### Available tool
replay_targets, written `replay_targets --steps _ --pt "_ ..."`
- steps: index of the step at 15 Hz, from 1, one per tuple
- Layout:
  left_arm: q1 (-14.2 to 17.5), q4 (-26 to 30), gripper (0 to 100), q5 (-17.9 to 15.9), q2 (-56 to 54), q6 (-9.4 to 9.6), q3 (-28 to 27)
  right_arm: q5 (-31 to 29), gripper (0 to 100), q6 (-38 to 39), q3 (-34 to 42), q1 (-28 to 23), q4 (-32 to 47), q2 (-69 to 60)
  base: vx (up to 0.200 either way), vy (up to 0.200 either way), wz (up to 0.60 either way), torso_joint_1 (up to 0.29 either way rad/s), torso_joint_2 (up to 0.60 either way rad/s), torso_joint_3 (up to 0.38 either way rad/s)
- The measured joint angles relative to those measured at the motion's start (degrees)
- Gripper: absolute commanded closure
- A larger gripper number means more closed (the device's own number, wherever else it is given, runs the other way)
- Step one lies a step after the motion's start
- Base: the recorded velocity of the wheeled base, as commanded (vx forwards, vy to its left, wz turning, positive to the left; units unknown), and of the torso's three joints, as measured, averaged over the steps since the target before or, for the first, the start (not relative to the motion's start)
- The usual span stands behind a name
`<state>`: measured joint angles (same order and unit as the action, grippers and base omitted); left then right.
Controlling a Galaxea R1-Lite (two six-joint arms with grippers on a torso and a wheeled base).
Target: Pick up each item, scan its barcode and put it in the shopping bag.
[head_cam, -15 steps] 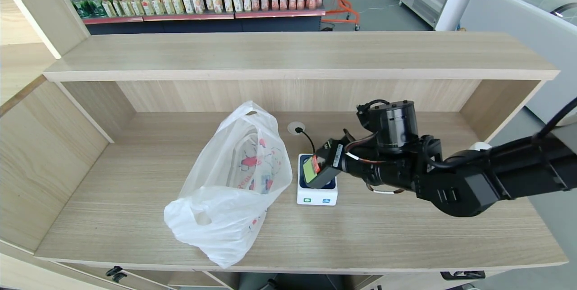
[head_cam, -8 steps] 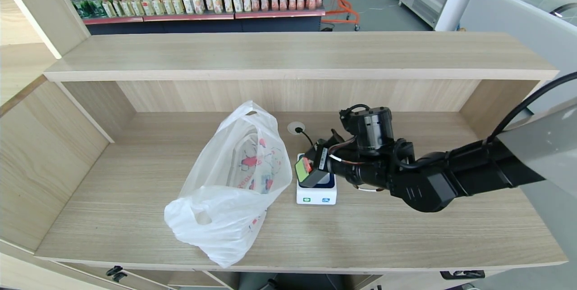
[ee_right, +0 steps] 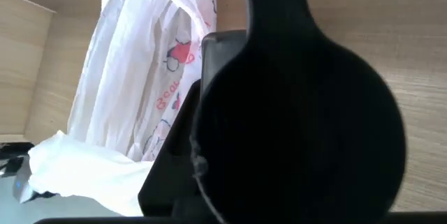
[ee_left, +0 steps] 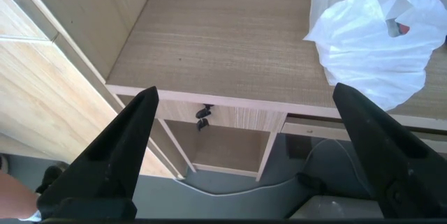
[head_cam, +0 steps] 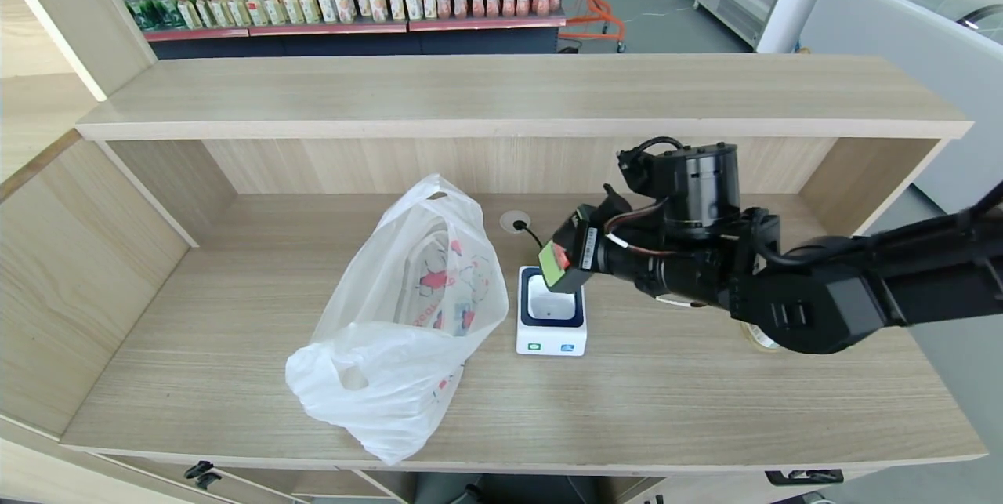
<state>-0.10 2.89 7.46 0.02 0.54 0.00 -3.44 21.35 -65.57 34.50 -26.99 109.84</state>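
Note:
My right gripper (head_cam: 559,266) is shut on a small green and red item (head_cam: 552,262) and holds it in the air just above the back edge of the white barcode scanner (head_cam: 551,335). Left of the scanner stands the white plastic shopping bag (head_cam: 407,308), its mouth facing up and printed goods showing through. In the right wrist view the bag (ee_right: 133,91) lies beyond a dark shape that blocks most of the picture. My left gripper (ee_left: 246,97) hangs open above the counter's front edge, with the bag (ee_left: 377,35) off to one side.
The scanner's black cable runs to a round port (head_cam: 515,222) in the wooden counter (head_cam: 666,402). A raised shelf (head_cam: 509,92) walls the back, and side panels close both ends. A round object (head_cam: 754,336) lies partly hidden under my right arm.
The right gripper with the item first dipped left and low over the scanner, then rose and drew back, so the scanner's window is now uncovered. The bag has not moved.

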Motion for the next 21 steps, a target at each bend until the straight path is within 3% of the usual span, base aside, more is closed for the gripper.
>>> replay_targets --steps 3,5,14,17,21 --pt "0.0 0.01 0 -0.02 0.0 0.0 0.0 -1.89 100 -12.81 9.46 -0.35 -1.74 -7.08 0.0 0.0 0.0 0.0 0.0 0.0" --pt "0.0 0.0 0 0.0 0.0 0.0 0.0 -2.47 100 -16.66 14.86 -0.55 -6.91 -10.36 0.0 0.0 0.0 0.0 0.0 0.0" --pt "0.0 0.01 0 -0.02 0.0 0.04 0.0 -2.19 100 -13.54 18.25 0.17 -7.44 -13.7 0.0 0.0 0.0 0.0 0.0 0.0" --pt "0.0 0.0 0 -0.02 0.0 0.01 0.0 -2.22 100 -11.87 18.44 1.16 -7.55 -13.79 -0.2 0.0 0.0 0.007 0.0 0.001" --pt "0.0 0.0 0 -0.02 0.0 0.01 0.0 -1.95 100 -8.07 18.29 2.84 -7.47 -13.89 0.0 0.0 0.0 0.0 0.0 0.0"
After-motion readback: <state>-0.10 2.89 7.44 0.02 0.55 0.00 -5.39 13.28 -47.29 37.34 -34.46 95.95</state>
